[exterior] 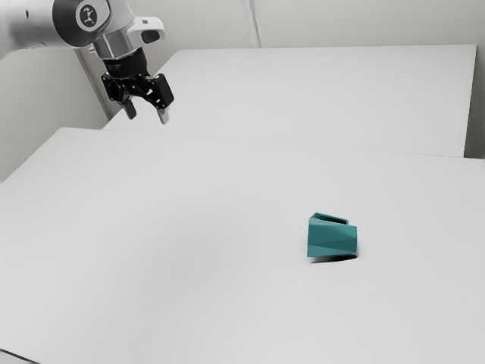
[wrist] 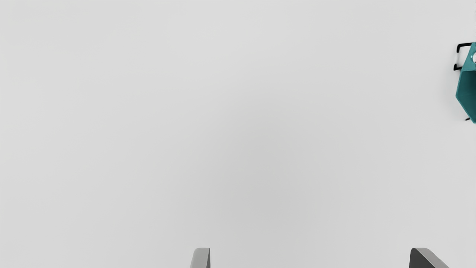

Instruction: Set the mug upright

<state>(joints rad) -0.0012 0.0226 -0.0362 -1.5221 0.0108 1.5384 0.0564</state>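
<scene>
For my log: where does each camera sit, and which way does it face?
Exterior view: at the arm's side, looking down across the table at the mug; the arm and open gripper show.
Wrist view: on the arm, looking down at the table; tips of both fingers show.
Shared: table, fingers and mug, partly cut off in the wrist view.

I count one teal, faceted mug (exterior: 332, 238), one white and dark-grey robot arm (exterior: 34, 24), one black gripper (exterior: 147, 117) with two grey-tipped fingers (wrist: 200, 258), and two broad, flat white surfaces (exterior: 189, 227).
</scene>
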